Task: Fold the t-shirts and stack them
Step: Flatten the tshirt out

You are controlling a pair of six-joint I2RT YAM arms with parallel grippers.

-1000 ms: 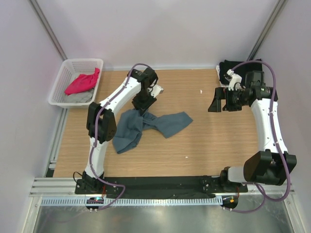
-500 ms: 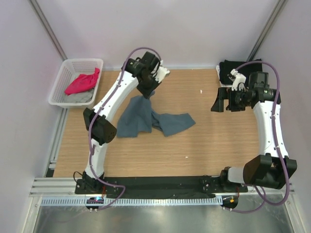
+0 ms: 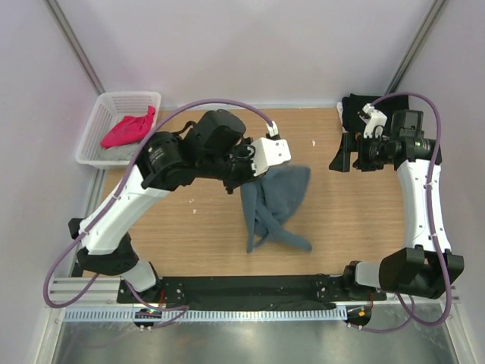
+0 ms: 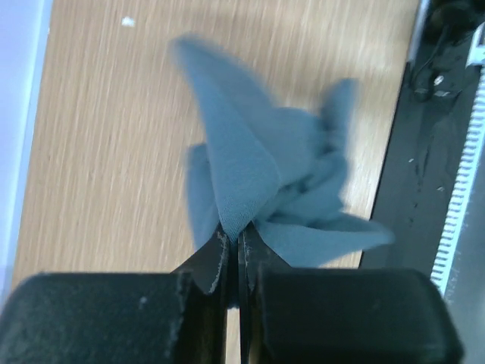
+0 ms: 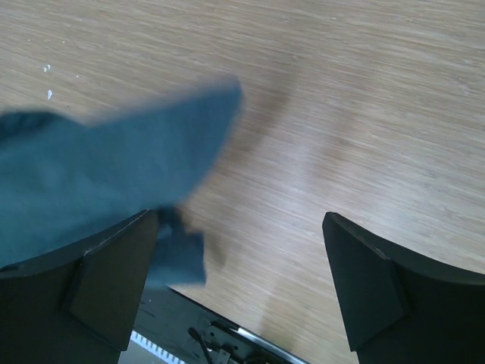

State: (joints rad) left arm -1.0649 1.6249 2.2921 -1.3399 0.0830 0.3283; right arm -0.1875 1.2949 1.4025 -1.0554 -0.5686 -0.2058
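Note:
My left gripper (image 3: 254, 173) is shut on the slate blue-grey t-shirt (image 3: 276, 201) and holds it up over the middle of the table. The shirt hangs bunched and blurred, its tail reaching toward the near edge. In the left wrist view the fingers (image 4: 233, 239) pinch a fold of the shirt (image 4: 250, 174). My right gripper (image 3: 341, 155) is open and empty at the back right; its wrist view shows the gripper (image 5: 241, 220) wide apart, with the shirt (image 5: 98, 174) to its left. The black t-shirt (image 3: 353, 106) lies in the back right corner. The magenta-pink t-shirt (image 3: 127, 127) lies on the light grey one (image 3: 125, 152).
The white mesh basket (image 3: 114, 97) stands at the back left and holds the pink and light grey shirts. The black rail (image 3: 250, 292) with both arm bases runs along the near edge. Walls close off the back and both sides.
My left arm has risen over the table's middle, lifting the blue-grey shirt off the wood and carrying it right. The right arm has hardly moved.

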